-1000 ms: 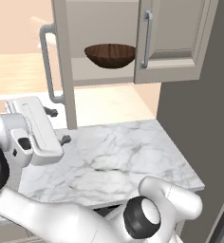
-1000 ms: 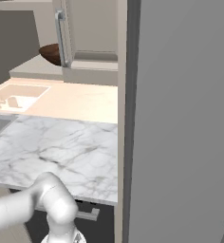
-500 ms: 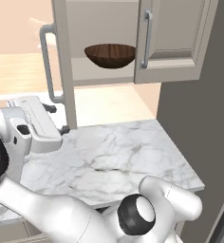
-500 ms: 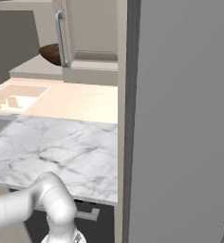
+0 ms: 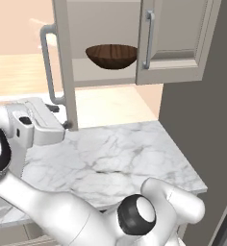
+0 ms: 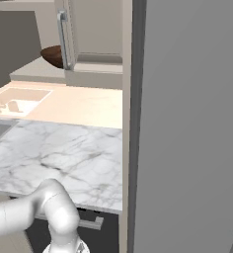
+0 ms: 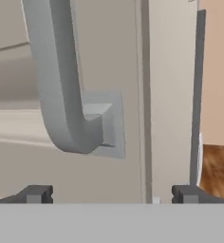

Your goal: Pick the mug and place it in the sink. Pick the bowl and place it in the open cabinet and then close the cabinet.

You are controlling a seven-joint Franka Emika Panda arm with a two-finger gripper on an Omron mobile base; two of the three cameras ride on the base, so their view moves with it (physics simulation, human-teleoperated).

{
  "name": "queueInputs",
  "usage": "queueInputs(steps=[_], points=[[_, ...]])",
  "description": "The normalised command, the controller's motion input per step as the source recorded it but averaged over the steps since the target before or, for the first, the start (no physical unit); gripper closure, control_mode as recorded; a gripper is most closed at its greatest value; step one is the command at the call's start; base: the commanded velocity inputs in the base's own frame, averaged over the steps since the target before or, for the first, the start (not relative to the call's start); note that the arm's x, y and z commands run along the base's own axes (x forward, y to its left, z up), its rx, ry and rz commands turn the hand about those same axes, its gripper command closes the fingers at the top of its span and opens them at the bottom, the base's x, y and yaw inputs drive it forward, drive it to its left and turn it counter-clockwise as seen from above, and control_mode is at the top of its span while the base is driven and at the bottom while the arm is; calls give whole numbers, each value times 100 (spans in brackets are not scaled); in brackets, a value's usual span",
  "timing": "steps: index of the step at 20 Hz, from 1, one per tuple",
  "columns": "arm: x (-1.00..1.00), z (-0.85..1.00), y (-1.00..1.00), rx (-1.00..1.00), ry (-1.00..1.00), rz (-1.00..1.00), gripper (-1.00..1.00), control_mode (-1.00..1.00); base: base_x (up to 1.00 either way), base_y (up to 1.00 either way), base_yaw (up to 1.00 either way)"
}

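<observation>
Above and to the right of your gripper, the bowl sat on the inner shelf of the cabinet, whose left door stood swung out. Your fingers were spread wide with nothing between them, facing the lower end of that door's bar handle close ahead. Below the tool lay the white marble counter; the sink was set into it, at the left. You had a tall grey panel on the far right.
</observation>
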Motion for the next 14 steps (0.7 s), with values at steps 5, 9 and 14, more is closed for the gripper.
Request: queueInputs(steps=[5,9,14], points=[[-8,0,-34,0,5,0,-100,-100,0,0,0],[-3,0,-38,0,9,0,-100,-100,0,0,0],[0,0,-32,0,11,0,-100,-100,0,0,0]])
